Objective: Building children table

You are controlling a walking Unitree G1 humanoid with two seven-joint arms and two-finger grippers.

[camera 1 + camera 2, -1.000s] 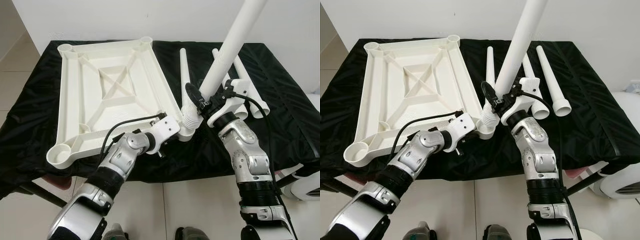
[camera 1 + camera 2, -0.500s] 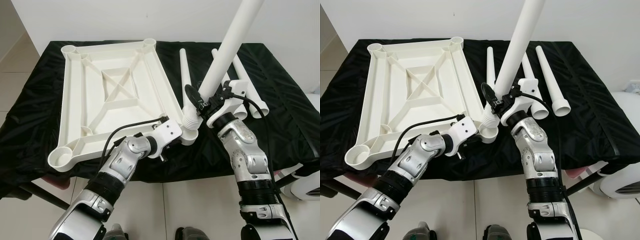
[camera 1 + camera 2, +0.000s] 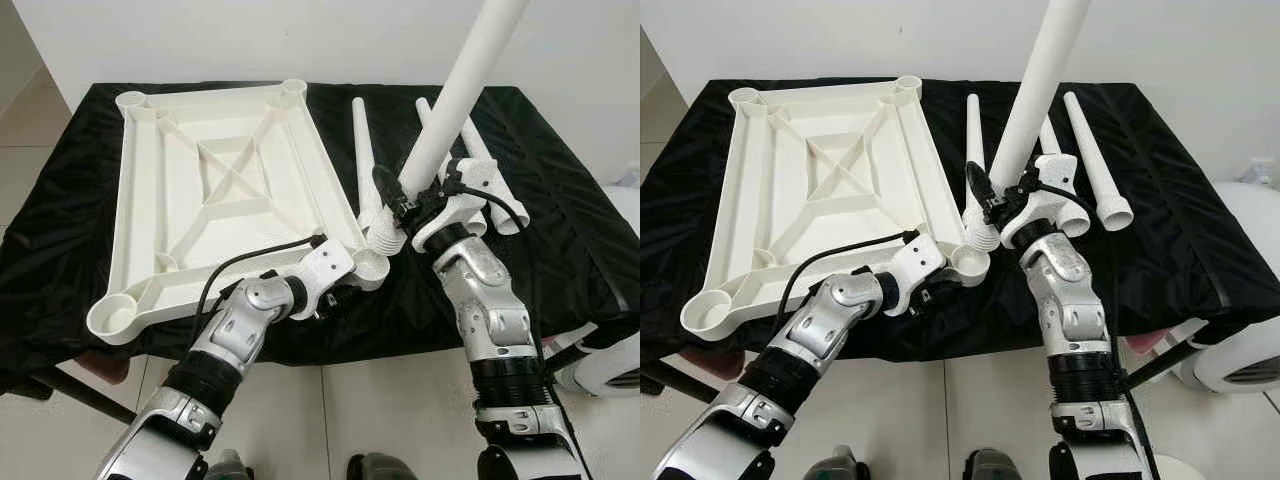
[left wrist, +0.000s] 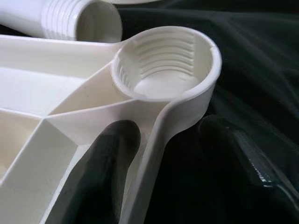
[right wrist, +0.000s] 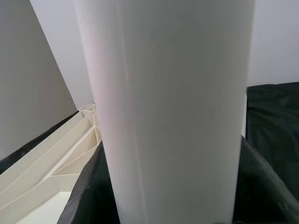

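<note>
1. While the white tabletop (image 3: 215, 190) lies upside down across the left and centre of the frame on the black cloth (image 3: 560, 210), its ribbed underside faces up, so I can reach the leg sockets at the corners.

2. My left gripper (image 4: 177, 154) sits low in the centre, at the near right corner socket (image 3: 370, 265). In the left wrist view one black finger (image 4: 110, 154) presses the inner side of the rim wall and the other lies outside it, so the fingers stand open astride the frame edge. I judge the gripper is there to pin the corner so it does not slide while a leg goes in.

3. My right gripper (image 3: 405, 205) is just right of centre, fingers closed around the leg (image 3: 455, 100) near its lower end. The leg leans up towards the upper right of the frame, and its threaded end (image 3: 385, 237) hangs just above and beside the socket, not yet seated.

4. Holding the leg low keeps the threaded tip steerable; the tilt will need straightening before the threads can catch, I think.

5. Three spare legs (image 3: 1095, 160) lie side by side on the cloth in the upper centre, behind the right gripper, narrow ends pointing away.

6. Internal threads in the socket show clearly in the left wrist view, and it is empty.
</note>
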